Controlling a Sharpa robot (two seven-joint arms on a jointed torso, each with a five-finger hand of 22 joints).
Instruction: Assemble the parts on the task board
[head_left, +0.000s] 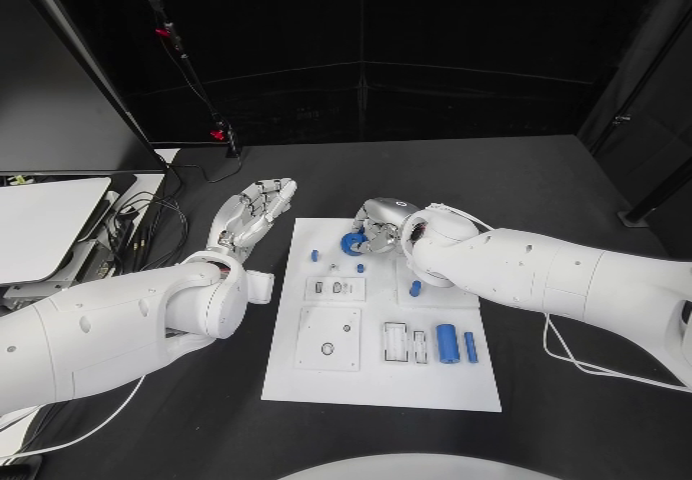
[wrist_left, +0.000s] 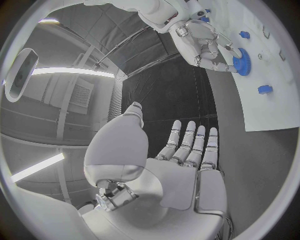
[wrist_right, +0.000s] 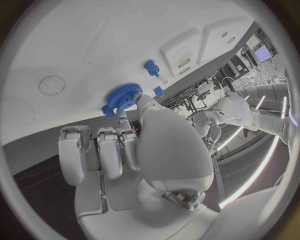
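Note:
The white task board (head_left: 382, 385) lies in the middle of the black table. At its far end my right hand (head_left: 385, 226) pinches a blue gear (head_left: 353, 244) in its fingertips, low over the board. The right wrist view shows the gear (wrist_right: 122, 98) at the tips of that hand (wrist_right: 125, 150), next to a small blue peg (wrist_right: 150, 66). My left hand (head_left: 254, 213) hovers off the board's far left corner, fingers straight and apart, holding nothing. From the left wrist, this hand (wrist_left: 187, 150) faces the right hand (wrist_left: 203, 42) and the gear (wrist_left: 241, 62).
Small blue parts (head_left: 315, 255) (head_left: 415, 288) lie on the board's far half. Two blue cylinders (head_left: 449, 343) (head_left: 470, 346) lie near its right edge, beside white fixture blocks (head_left: 330, 338). A white tray (head_left: 43, 220) and cables (head_left: 144, 225) sit at the table's left.

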